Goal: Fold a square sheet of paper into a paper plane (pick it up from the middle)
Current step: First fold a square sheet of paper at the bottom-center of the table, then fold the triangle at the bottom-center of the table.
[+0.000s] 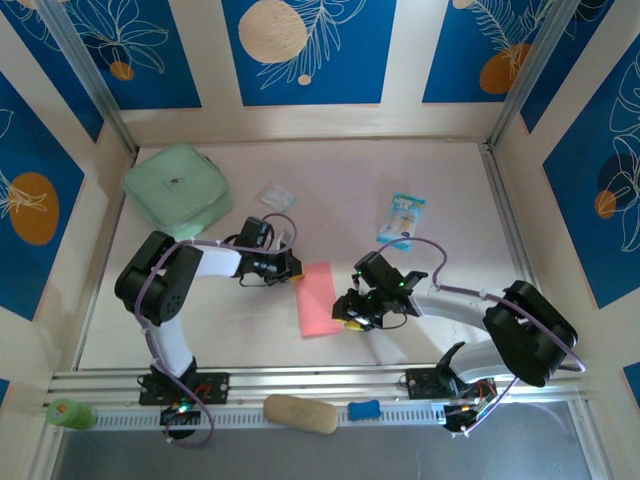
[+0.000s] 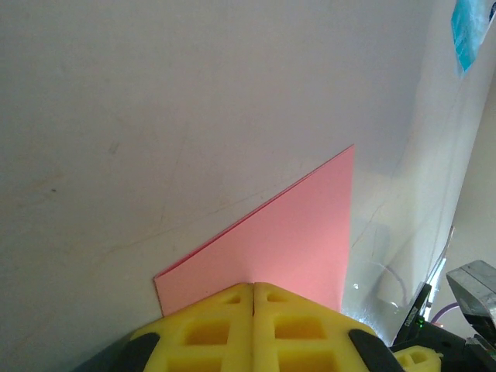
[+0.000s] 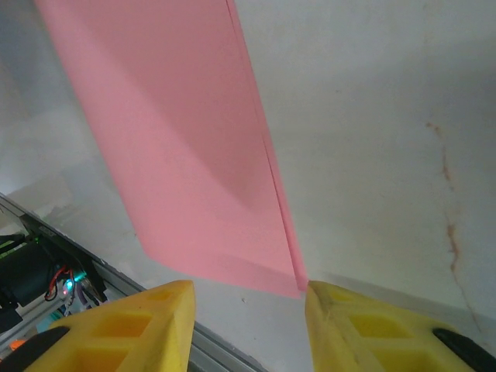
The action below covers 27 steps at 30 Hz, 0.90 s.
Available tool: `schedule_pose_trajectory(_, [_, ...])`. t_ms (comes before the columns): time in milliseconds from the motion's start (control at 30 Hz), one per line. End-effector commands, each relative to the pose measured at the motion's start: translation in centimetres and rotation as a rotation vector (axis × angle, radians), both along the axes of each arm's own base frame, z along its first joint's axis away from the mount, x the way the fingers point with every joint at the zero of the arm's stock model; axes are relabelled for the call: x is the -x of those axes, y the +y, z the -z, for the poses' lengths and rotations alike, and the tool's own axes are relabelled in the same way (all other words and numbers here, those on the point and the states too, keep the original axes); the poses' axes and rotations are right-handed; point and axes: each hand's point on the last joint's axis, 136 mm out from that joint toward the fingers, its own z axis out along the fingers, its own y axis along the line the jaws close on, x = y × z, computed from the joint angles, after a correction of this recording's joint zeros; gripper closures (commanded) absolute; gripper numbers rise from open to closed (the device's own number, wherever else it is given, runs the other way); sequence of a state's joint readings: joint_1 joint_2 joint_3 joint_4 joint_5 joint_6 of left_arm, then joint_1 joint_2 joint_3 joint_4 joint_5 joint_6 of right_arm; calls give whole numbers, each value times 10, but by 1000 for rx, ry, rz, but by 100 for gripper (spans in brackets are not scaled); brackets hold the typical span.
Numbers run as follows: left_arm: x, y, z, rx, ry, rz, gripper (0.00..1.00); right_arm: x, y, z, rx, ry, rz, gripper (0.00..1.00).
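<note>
Pale table (image 1: 450, 190) within blue-panelled walls (image 1: 300, 60) bears the pink sheet (image 1: 320, 300); left pincer (image 2: 253, 288) shut, right pincer (image 3: 249, 285) parted

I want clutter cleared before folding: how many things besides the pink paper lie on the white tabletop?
3: mint pouch far left; clear wrapper right of it; blue-and-white packet far centre-right. Something small may be hidden.

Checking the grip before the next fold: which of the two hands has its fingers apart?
The right hand, fingers spread at a corner of the pink paper; the left hand has its fingers pressed together.
</note>
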<state>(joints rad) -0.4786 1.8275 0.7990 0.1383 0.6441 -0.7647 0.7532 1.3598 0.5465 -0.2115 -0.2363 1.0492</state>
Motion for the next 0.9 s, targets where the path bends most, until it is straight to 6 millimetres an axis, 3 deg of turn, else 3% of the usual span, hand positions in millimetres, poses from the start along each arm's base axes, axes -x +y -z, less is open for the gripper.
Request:
schedule_pose_trajectory(0, [28, 23, 44, -142, 120, -5, 100, 9, 1, 4, -11, 41, -10, 58])
schedule_pose_trajectory(467, [27, 21, 41, -134, 118, -5, 100, 22, 4, 17, 22, 82, -30, 59])
schedule_pose_trajectory(867, [27, 19, 40, -119, 120, -7, 100, 13, 21, 7, -45, 46, -23, 63])
